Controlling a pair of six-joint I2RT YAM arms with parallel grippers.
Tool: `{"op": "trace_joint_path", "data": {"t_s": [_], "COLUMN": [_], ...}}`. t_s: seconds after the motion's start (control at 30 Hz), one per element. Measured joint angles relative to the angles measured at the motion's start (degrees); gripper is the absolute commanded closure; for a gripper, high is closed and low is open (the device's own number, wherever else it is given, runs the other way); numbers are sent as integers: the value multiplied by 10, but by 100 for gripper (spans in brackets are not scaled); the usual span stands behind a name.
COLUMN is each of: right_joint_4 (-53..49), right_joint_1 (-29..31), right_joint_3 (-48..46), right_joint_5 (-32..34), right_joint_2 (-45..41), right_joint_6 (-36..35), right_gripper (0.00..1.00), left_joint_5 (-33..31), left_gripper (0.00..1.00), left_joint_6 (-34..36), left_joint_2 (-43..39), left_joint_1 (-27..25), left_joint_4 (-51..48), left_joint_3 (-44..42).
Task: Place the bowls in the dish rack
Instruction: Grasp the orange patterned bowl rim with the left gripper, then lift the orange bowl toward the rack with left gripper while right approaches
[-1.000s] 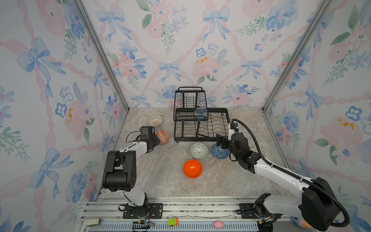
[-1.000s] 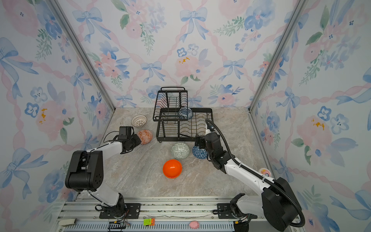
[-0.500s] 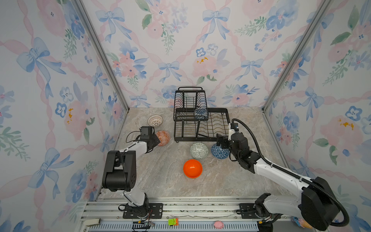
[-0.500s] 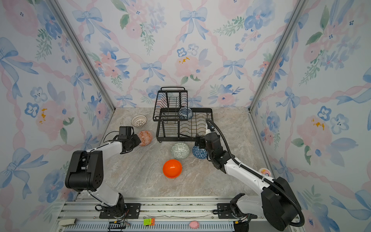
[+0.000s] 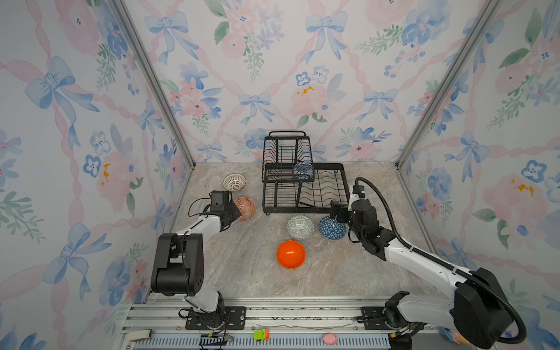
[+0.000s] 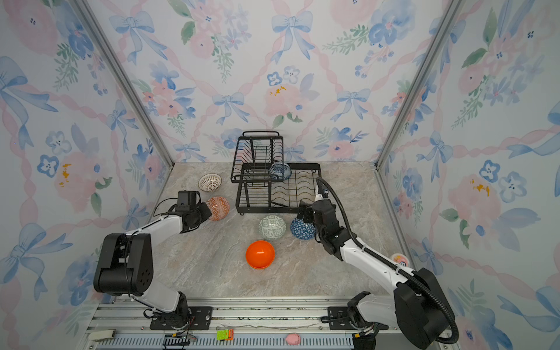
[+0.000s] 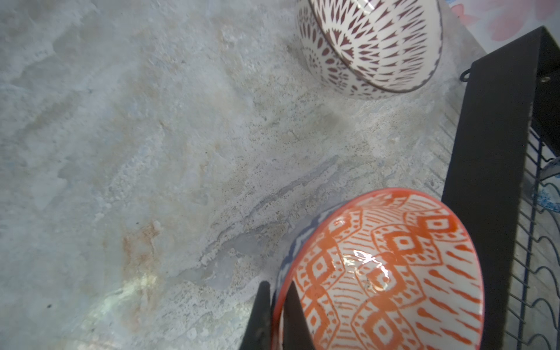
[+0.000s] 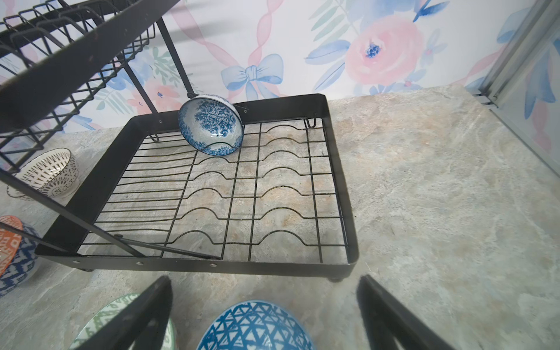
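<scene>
Top views: set against the frames a second earlier, no bowl has shifted and both arms have moved only slightly. The main change is at the left gripper (image 5: 237, 213), whose fingers have pinched shut on the near rim of the red-orange patterned bowl (image 5: 246, 208), just left of the dish rack (image 5: 291, 209). Judgement: the grasp is made, and lift and carry to the rack come next; this would be the second bowl loaded. The right gripper (image 5: 335, 213) hangs spread wide over the dark blue geometric bowl (image 5: 332, 228), holding nothing. Count, in both top views: six bowls, one rack, two arms. One bowl is loaded, the blue-and-white bowl (image 6: 280, 171), tipped on edge at the back of the lower tray. Five are on the counter (image 6: 212, 272): white lattice bowl (image 6: 209, 182), red-orange patterned bowl, grey-green patterned bowl (image 6: 272, 228), dark blue geometric bowl, plain orange bowl (image 6: 260, 254). Left wrist view: two dark fingers (image 7: 261, 315) clamp the red-orange rim, one inside, one outside. The bowl is tilted, with the rack frame just beside it; whether its foot is clear of the counter I cannot tell. Right wrist view: fingers (image 8: 151, 306) stand well apart either side of the dark blue geometric bowl (image 8: 257, 327), not touching it. The tray slots ahead hold only the blue-and-white bowl.
</scene>
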Motion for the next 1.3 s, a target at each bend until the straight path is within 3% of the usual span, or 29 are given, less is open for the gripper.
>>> {"op": "trace_joint_path", "data": {"t_s": [0.37,0.63,1.1,1.3], "right_joint_4": [-5,-47,-168,-185], "right_joint_1": [-22,-42,-45,-45], "right_joint_3": [-10,-1,171,228], "right_joint_5": [31,55,16,-18], "right_joint_2": [-9,-65,-52,-19], "right_joint_6": [26,37,53,89], "right_gripper": [3,3,3,3], "left_joint_5": [-5,-3,-4,-16], "left_gripper": [100,100,100,100], "left_joint_6": [-11,-31,-42,-43], "left_joint_2": [-104,-172,-224,-222], "left_joint_1": [0,0,-3,-38], "left_joint_4": [9,29,61,79], "left_joint_3": [-23,-23,13,70]}}
